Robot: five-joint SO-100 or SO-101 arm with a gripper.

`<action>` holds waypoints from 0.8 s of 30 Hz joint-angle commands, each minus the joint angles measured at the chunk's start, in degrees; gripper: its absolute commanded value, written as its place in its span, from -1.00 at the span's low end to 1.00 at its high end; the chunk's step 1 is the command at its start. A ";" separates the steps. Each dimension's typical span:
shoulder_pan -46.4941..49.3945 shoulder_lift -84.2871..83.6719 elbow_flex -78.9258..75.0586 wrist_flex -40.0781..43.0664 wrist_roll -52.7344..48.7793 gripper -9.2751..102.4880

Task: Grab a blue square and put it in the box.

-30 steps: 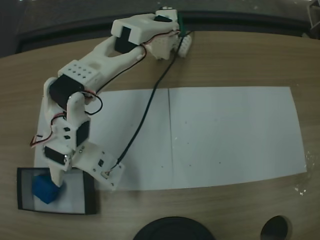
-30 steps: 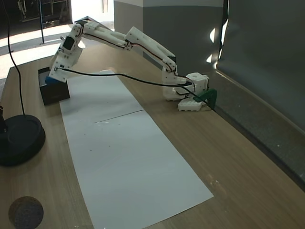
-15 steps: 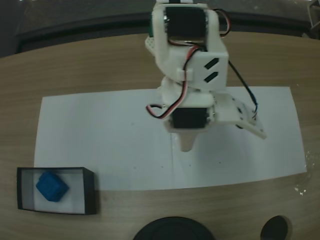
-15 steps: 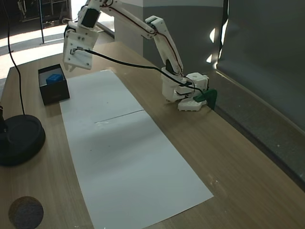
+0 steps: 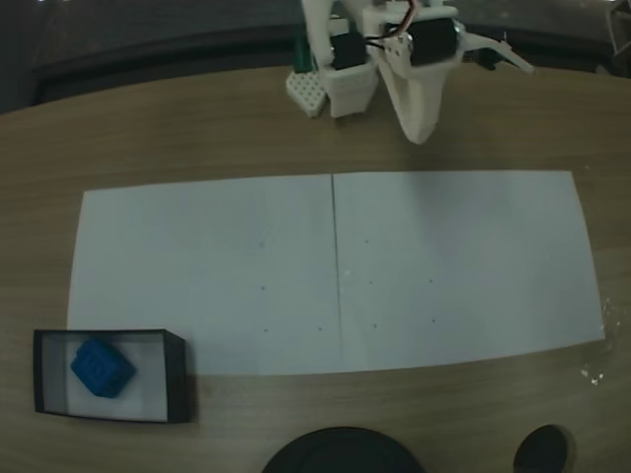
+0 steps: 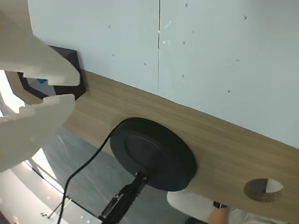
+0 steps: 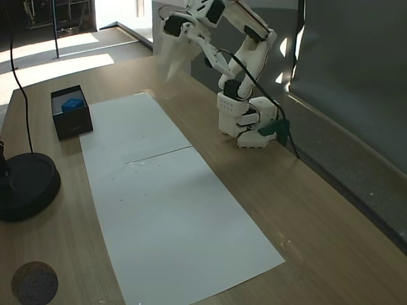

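The blue square (image 5: 102,369) lies tilted inside the box (image 5: 176,370), a shallow black-walled tray at the lower left of a fixed view. In the other fixed view the blue square (image 7: 74,103) sits in the box (image 7: 71,125) at the table's far left. The white arm is folded back over its base. My gripper (image 5: 421,131) hangs near that base, far from the box, and blurred in a fixed view (image 7: 169,74). In the wrist view the gripper (image 6: 74,89) has its fingertips close together with nothing between them, and a corner of the box (image 6: 77,65) shows behind them.
A long white paper sheet (image 5: 444,266) covers the table's middle. A black round lamp base (image 7: 25,184) with a cable stands at the near left edge, also seen large from the wrist (image 6: 154,151). A round hole in the table top is near it. A person's arm (image 6: 219,215) shows below.
The arm left the blue square in the box, rose, swung across the sheet and folded back toward its base. The blue square rests in the box alone.
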 commanded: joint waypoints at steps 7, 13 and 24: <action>0.53 39.02 36.39 -14.06 6.86 -0.84; 3.87 51.94 44.30 -17.93 8.09 -0.84; 14.33 61.61 69.96 -28.12 2.99 -0.84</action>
